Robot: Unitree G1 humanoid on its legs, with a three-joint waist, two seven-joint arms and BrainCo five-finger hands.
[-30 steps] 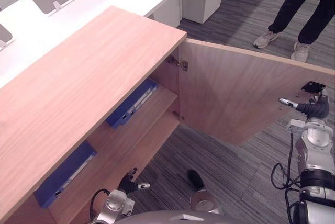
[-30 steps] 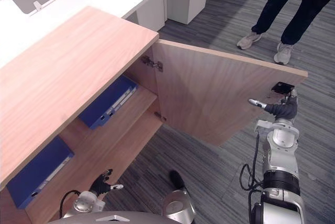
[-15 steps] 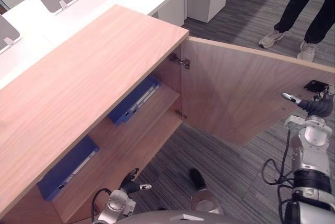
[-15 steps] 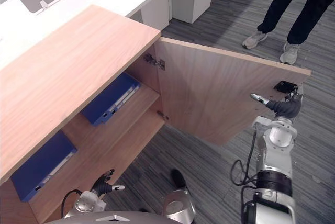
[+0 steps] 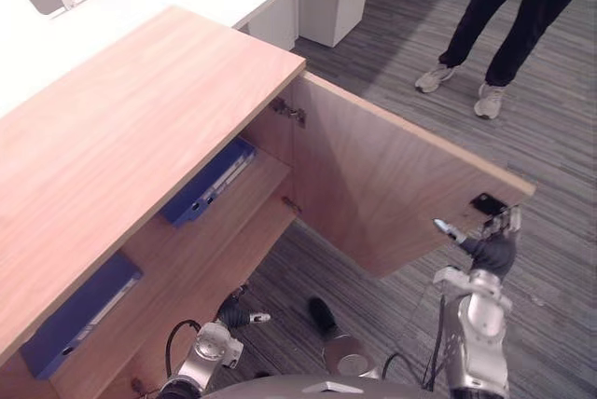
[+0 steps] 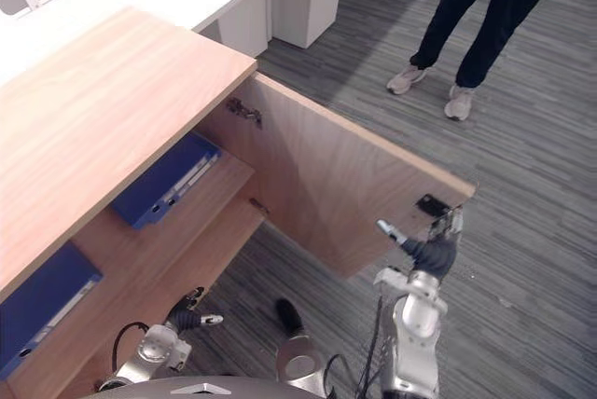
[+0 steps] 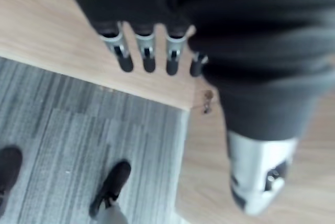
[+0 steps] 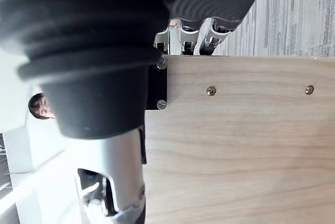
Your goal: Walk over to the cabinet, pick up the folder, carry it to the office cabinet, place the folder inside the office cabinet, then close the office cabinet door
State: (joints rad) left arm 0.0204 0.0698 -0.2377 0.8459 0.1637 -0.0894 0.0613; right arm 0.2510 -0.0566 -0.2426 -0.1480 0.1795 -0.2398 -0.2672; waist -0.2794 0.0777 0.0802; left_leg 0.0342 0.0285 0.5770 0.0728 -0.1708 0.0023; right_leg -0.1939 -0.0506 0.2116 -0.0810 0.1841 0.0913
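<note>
**Folders shelved, door waiting to be swung shut**

The office cabinet (image 5: 140,129) stood open, its door (image 5: 373,185) swung wide over the carpet. Inside, 2 folders lay flat on the shelf: a blue folder (image 5: 207,183) near the hinge side and a second blue folder (image 5: 79,310) further to the robot's left. Neither hand held a folder. The right hand (image 5: 490,248) sat at the door's free edge beside a small black catch plate (image 5: 487,203). Its fingers were spread, not gripping the edge. The left hand (image 5: 235,313) hung low by the cabinet's bottom board, fingers relaxed, empty.

Closing the door looked to be the step in hand. Done well, the push would act near the free edge and follow the hinge's arc rather than a straight line. The right hand would need to slip off the edge before the door met the frame. The left hand would want to be out of the opening. A person (image 5: 504,7) stood well apart, beyond the door.
</note>
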